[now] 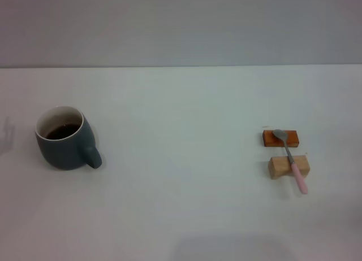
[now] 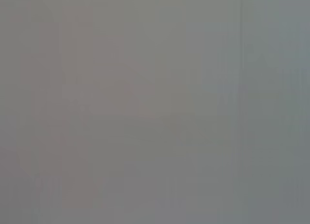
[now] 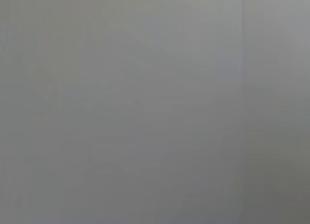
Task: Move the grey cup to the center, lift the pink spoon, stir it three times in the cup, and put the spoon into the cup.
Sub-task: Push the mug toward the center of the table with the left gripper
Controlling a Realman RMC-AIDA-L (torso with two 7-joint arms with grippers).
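The grey cup [image 1: 63,139] stands upright at the left of the white tabletop [image 1: 181,159], with dark brown liquid inside and its stubby handle toward the front right. The pink spoon [image 1: 291,160] lies at the right, its metal bowl on an orange block [image 1: 280,138] and its pink handle across a tan wooden block [image 1: 289,166]. Neither gripper shows in the head view. Both wrist views show only a plain grey surface.
A grey wall [image 1: 181,26] runs behind the table's far edge. A faint shadow falls at the left edge of the table, beside the cup.
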